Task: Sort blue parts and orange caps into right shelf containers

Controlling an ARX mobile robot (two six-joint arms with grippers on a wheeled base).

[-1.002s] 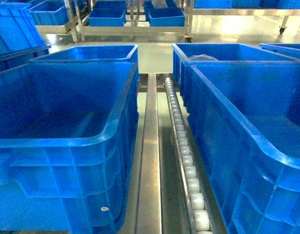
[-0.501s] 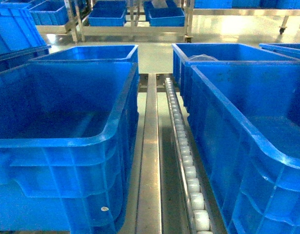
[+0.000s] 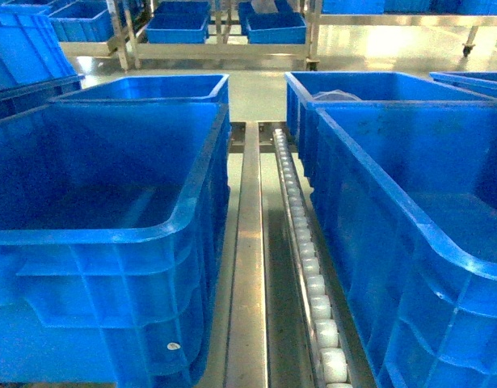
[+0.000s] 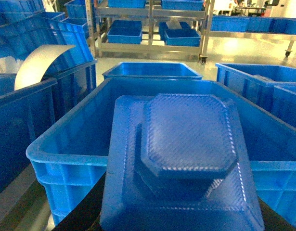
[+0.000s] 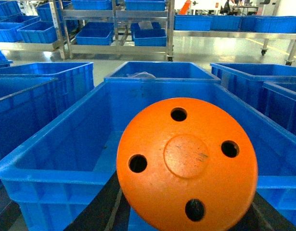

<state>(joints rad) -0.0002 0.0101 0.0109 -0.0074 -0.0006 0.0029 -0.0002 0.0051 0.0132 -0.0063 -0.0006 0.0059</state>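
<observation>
Up close, our left gripper's fingers are partly hidden behind a blue part [image 4: 186,159], a textured tray-like piece with a raised eight-sided centre that fills the lower middle of the left wrist view, and the jaws are most likely closed on the part. It sits in front of the near rim of a large blue crate [image 4: 66,154], with another crate [image 4: 152,70] behind that one. On our right side an orange cap [image 5: 187,161], a round disc with four holes around a central boss, partly covers the gripper the same way, and again the jaws are most likely closed on it. It hangs before the near edge of a right shelf container [image 5: 51,163]. From the head camera neither arm shows; the near left crate [image 3: 111,234] and the near right container [image 3: 410,234] flank a metal rail [image 3: 248,267] and a roller track [image 3: 309,267] of white wheels running between them.
</observation>
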